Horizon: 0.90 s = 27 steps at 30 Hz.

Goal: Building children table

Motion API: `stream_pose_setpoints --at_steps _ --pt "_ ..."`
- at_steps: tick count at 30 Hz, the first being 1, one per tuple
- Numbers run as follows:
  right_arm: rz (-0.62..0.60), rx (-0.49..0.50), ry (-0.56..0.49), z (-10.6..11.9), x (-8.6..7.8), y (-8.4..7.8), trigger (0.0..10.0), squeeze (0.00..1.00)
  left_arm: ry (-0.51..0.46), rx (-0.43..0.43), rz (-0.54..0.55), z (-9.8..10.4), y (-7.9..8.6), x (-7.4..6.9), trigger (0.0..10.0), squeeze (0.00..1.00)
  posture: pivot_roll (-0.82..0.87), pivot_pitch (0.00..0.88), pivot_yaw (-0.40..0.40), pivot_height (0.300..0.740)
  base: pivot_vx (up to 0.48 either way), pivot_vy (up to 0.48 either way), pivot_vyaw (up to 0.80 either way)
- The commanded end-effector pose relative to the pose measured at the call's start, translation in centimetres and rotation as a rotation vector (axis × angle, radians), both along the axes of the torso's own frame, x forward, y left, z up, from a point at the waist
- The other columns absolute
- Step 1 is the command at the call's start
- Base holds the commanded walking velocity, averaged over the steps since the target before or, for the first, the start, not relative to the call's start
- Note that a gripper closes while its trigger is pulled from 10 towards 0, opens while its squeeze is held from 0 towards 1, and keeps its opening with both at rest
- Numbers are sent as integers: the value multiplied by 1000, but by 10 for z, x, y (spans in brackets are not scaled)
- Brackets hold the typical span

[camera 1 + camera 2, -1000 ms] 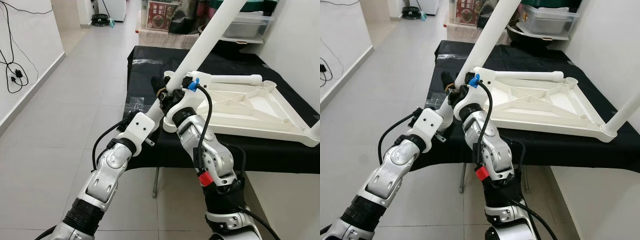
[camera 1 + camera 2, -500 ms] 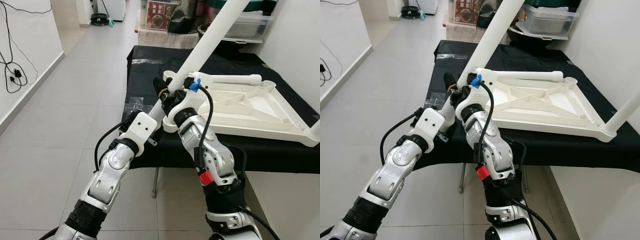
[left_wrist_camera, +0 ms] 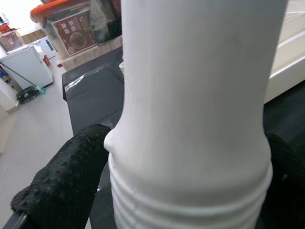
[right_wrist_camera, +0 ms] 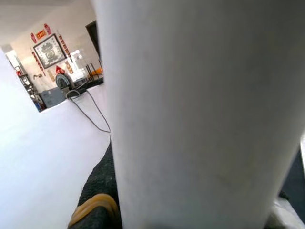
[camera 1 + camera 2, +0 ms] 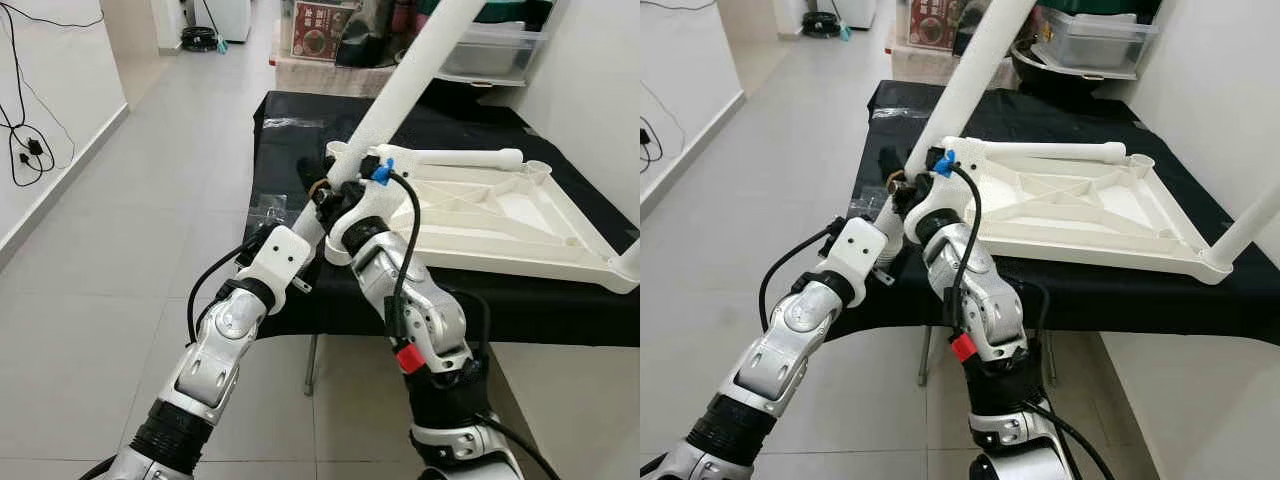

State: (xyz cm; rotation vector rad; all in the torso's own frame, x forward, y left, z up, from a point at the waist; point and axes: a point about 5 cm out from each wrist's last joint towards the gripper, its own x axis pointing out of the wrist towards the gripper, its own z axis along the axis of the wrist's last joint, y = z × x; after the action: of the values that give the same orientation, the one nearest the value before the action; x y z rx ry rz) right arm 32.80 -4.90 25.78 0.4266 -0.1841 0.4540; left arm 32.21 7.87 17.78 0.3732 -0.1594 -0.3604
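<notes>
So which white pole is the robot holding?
Find the black-covered table with the upside-down white tabletop on it. At its near left corner, the left gripper and right gripper clamp a tilted white table leg. Unlike the other leg lying flat, it slants up.

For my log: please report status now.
Left gripper and right gripper both shut on table leg, at corner of upturned tabletop. Nothing in the way.

One big white plastic tabletop lying upside down. Three long round white plastic legs: one leaning up, one lying flat, one at the near right corner. Two black grippers. One black cloth-covered table. One clear plastic storage box.
</notes>
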Motion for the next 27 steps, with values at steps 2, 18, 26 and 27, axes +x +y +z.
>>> stream_pose_setpoints --at_steps 2,18,26,27 --pt "33 44 6 0 -7 9 10000 0 10 7 -8 -4 -2 -1 10000 0 72 87 -95 740 0 0 0" --pt "50 51 1 2 -11 15 10000 0 18 -5 -36 -5 -11 -1 10000 0 73 77 -94 740 0 0 0" --pt "56 42 3 0 -12 17 10000 0 -3 -12 -48 -3 -14 -2 0 0 74 65 -97 740 0 0 0" --pt "56 42 3 0 -12 17 10000 0 -3 -12 -48 -3 -14 -2 0 0 74 65 -97 740 0 0 0"
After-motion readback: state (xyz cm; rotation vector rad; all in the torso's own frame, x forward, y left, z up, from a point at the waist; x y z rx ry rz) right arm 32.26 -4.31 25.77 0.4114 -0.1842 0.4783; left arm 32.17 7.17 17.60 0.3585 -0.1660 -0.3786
